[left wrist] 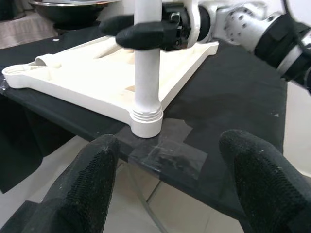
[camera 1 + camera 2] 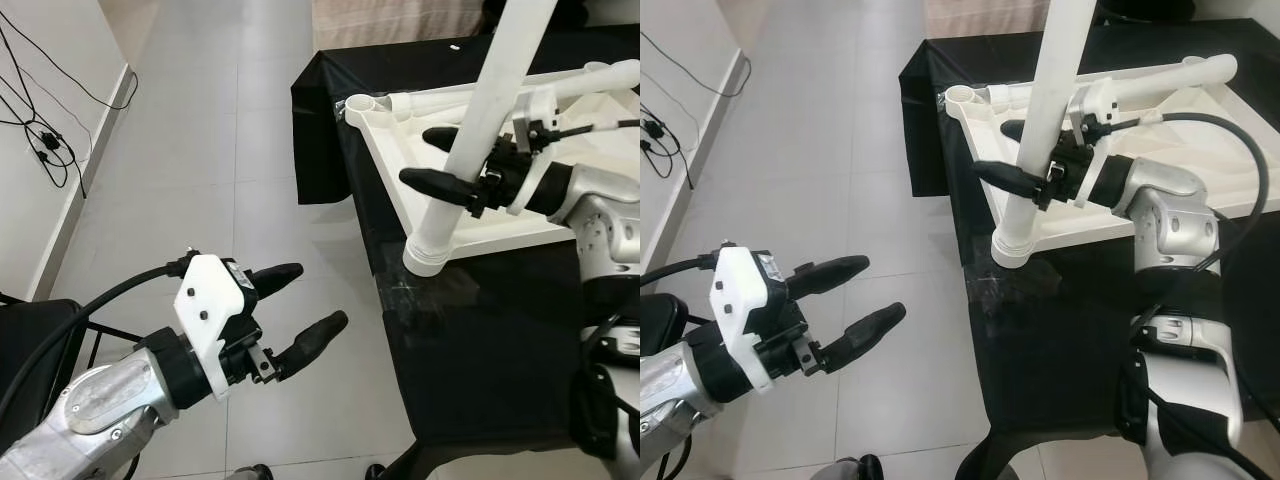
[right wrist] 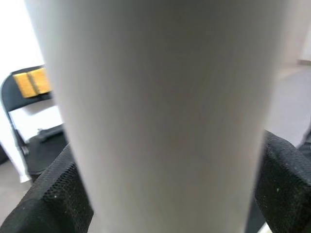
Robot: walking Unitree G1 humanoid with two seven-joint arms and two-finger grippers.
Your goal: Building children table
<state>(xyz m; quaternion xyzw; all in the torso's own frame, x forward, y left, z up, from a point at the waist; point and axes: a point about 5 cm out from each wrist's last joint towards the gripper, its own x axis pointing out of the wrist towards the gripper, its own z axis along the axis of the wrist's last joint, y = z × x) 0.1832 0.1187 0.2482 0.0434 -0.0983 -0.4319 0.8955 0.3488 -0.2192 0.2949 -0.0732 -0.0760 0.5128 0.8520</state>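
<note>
A white children's table top (image 2: 385, 150) lies upside down on a black-covered table (image 2: 480, 340). A white table leg (image 2: 490, 100) stands upright and slightly tilted in the near corner socket. My right gripper (image 2: 420, 157) is shut on this leg at mid-height, one black finger on each side. In the right wrist view the leg (image 3: 170, 97) sits between the fingers. A second white leg (image 2: 520, 90) lies across the table top, beside an open corner socket (image 2: 358, 103). My left gripper (image 2: 318, 296) hangs open over the floor, left of the table, pointing at the leg's base (image 1: 146, 121).
Clear tape (image 1: 165, 150) holds the cloth at the table's left edge. Cables (image 2: 40, 140) trail along the left wall. A black chair (image 2: 30, 340) stands at my lower left. Open tiled floor (image 2: 200, 150) lies left of the table.
</note>
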